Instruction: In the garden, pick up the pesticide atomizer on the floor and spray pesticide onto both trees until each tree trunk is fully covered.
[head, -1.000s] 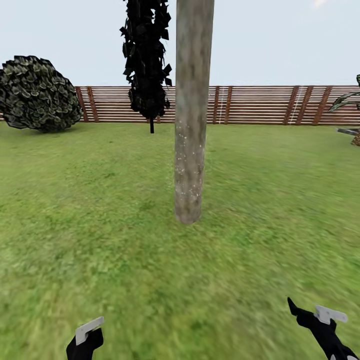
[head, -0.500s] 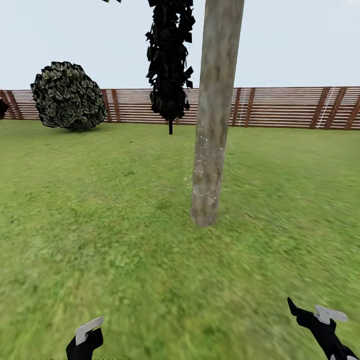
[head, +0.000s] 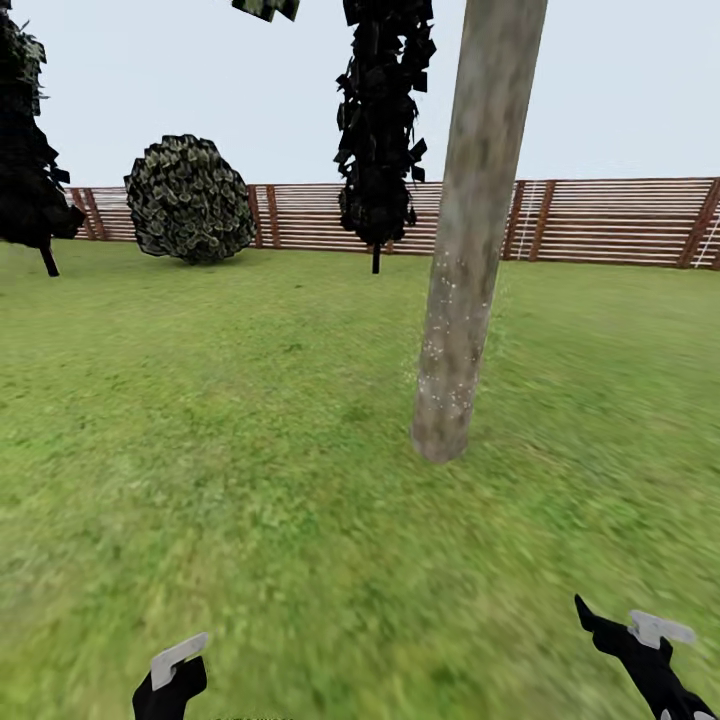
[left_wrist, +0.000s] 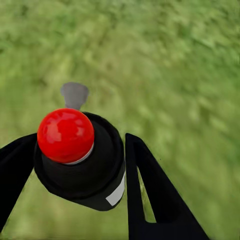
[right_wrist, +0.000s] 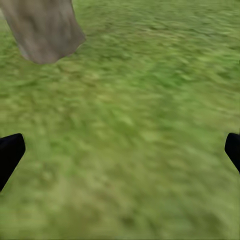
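One tree trunk (head: 470, 250), grey-brown and mottled, rises from the grass right of centre in the head view, leaning slightly in the picture. White specks dot its lower part. Its base (right_wrist: 45, 27) also appears in the right wrist view. The pesticide atomizer (left_wrist: 75, 160), a black body with a red ball on top and a grey nozzle, sits between the fingers of my left gripper (left_wrist: 80, 165), which is shut on it. That left gripper (head: 172, 675) is low at the head view's bottom edge. My right gripper (head: 640, 640) hangs over grass, its fingers (right_wrist: 10, 152) spread wide with nothing between them.
A brown slatted fence (head: 600, 220) closes the lawn at the back. A round bush (head: 190, 200) and a dark narrow tree (head: 380, 130) stand before it, and another dark tree (head: 25, 170) is at the far left. Open grass (head: 250, 450) lies around the trunk.
The head camera has turned left, so the trunk, bush and dark tree have slid right in the picture. Both grippers keep their places in the frame.
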